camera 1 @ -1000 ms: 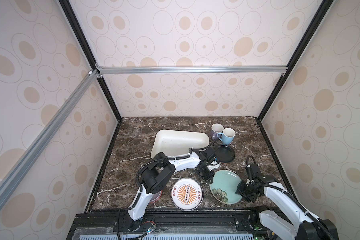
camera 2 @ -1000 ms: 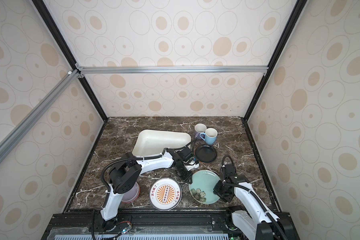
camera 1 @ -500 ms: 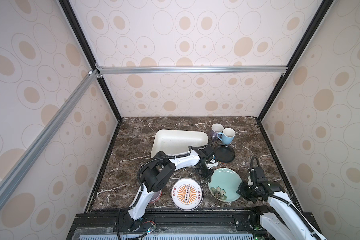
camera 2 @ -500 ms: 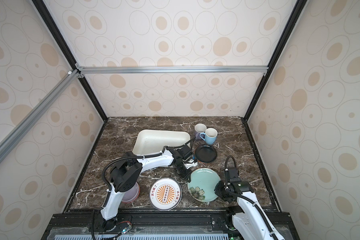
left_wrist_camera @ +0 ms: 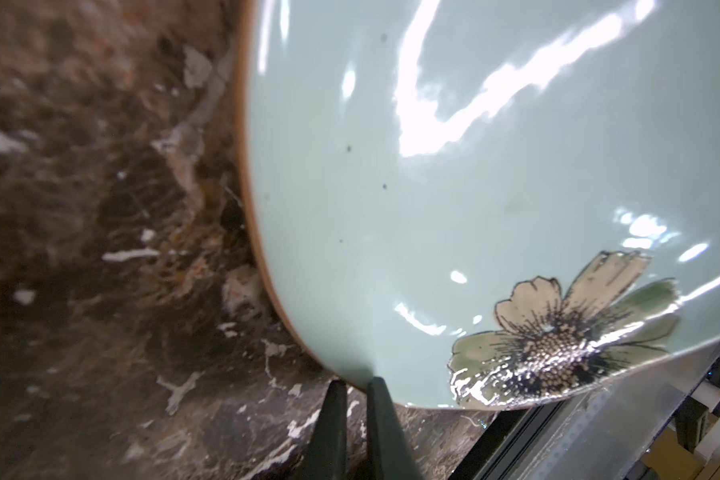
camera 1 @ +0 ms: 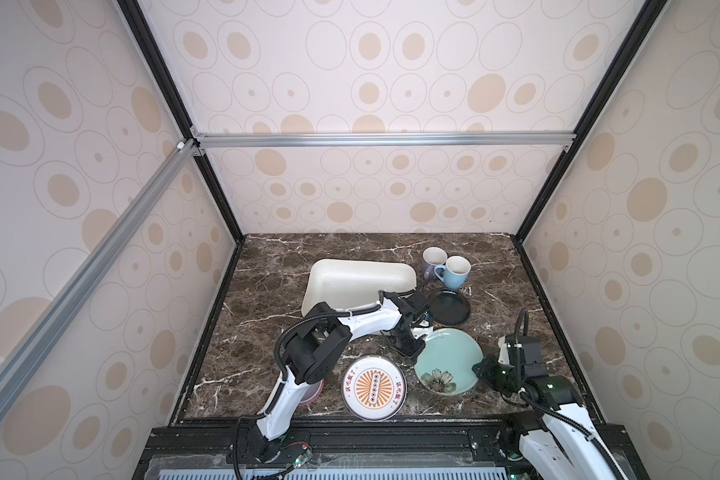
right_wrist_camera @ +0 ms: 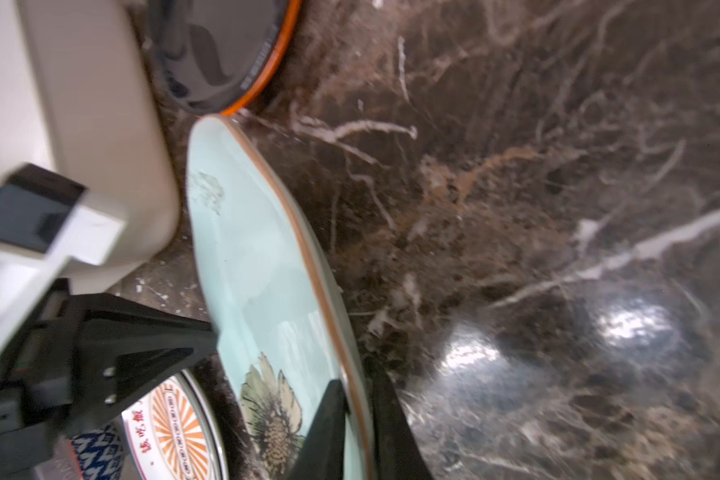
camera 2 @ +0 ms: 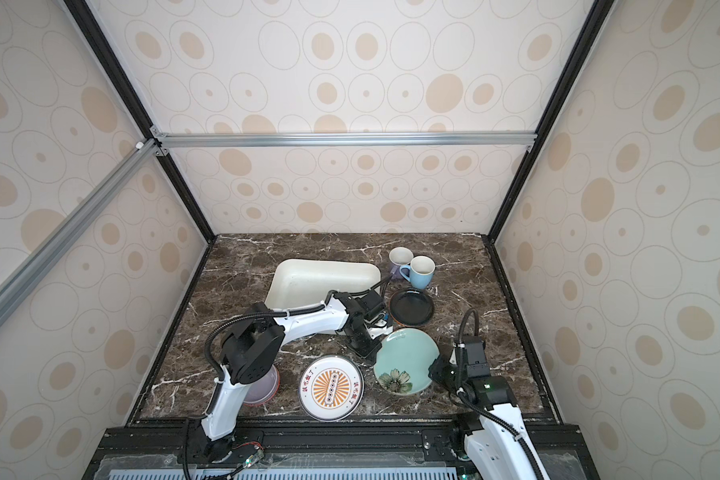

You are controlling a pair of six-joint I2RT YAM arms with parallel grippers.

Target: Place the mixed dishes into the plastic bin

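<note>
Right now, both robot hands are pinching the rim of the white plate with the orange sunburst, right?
Not quite. The left gripper and right gripper are pinching a rim, but it is the rim of the mint-green flowered plate, as both wrist views show. The sunburst plate lies flat beside it.

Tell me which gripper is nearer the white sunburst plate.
Left. The left gripper pinches the mint-green plate at the rim beside the white sunburst plate. The right gripper grips the opposite rim, farther off.
</note>
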